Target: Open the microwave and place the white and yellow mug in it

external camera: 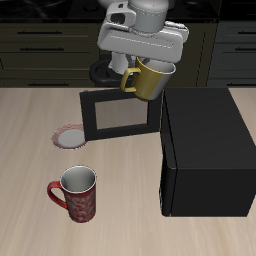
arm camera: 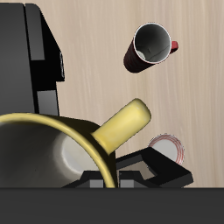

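The large black box-shaped microwave [external camera: 205,150] stood with its hinged door [external camera: 120,113] swung wide open. The tool [external camera: 141,66] was clenched on the mustard-yellow mug with a pale inside [external camera: 152,80], held in the air near the door opening. This looked like the carrying step; next, the mug needed lowering into the cavity. A red patterned mug [external camera: 76,192] stood on the counter [external camera: 30,150].

Kitchen: microwave [external camera: 205,150], dark cabinet drawers [external camera: 45,45].
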